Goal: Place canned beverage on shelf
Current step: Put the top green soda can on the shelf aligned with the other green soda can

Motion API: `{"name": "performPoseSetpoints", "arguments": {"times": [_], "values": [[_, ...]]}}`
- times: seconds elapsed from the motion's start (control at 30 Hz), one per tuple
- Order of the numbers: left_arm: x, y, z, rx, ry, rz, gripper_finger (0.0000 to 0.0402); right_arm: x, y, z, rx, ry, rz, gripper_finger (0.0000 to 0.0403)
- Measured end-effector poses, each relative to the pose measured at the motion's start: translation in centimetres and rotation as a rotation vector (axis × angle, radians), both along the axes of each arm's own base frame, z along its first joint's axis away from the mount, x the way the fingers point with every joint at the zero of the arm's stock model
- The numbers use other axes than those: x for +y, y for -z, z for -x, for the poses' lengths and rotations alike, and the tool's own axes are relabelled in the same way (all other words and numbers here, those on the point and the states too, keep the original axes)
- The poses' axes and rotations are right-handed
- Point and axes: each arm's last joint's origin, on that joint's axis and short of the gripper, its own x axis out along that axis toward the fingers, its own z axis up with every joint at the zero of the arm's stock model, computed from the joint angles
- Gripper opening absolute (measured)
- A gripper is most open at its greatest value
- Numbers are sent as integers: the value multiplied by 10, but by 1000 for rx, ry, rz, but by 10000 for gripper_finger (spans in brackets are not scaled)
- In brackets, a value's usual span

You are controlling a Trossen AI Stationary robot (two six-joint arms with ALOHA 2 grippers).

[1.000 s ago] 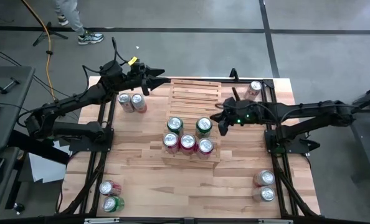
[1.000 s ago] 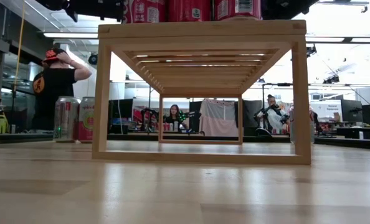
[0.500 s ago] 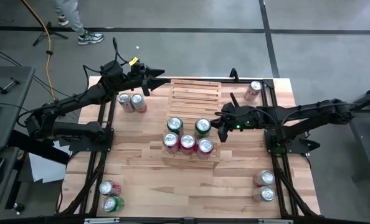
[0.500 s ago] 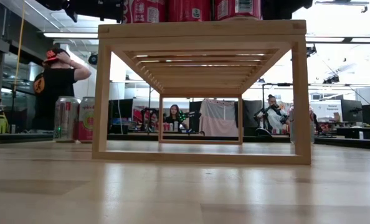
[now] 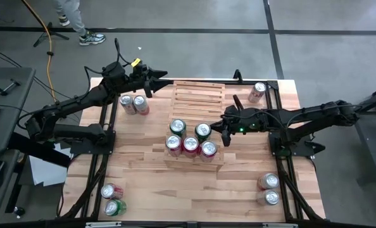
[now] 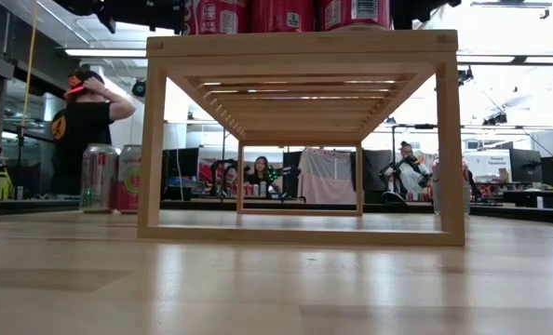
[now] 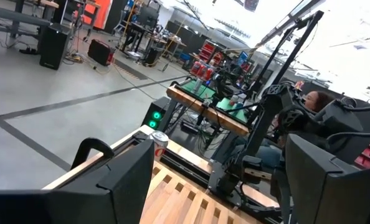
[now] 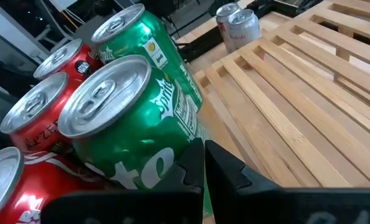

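The pale-wood slatted shelf stands mid-table; the low view shows its frame. Two green cans and three red ones stand on its near tiers. My right gripper is shut, just right of the right green can, which looms in the right wrist view. My left gripper is open and empty above the shelf's far left corner; its spread fingers show in the left wrist view. My right gripper's shut fingers lie against the lower side wall of the right green can, coming roughly level from the table's right. The can stands on the shelf's slats beside the red cans. The fingers hide the exact place of contact.
Two cans stand left of the shelf. One can is at the far right. Two cans are at the near left and two at the near right. People show in the room beyond.
My right gripper has moved toward the table's left and slightly nearer. The right green can has slid the same way along the shelf, ending closer to the other cans. The left arm has kept still.
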Motion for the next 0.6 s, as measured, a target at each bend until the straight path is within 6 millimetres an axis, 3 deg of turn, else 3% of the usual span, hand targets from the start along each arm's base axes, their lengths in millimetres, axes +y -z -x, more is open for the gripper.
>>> {"name": "performPoseSetpoints", "arguments": {"times": [0.4, 0.6], "values": [[0, 0, 0, 1, -12, 1, 259, -3, -9, 1, -65, -10, 51, 0], [0, 0, 0, 1, -11, 2, 259, -3, -4, 10, 21, -45, 43, 0]]}}
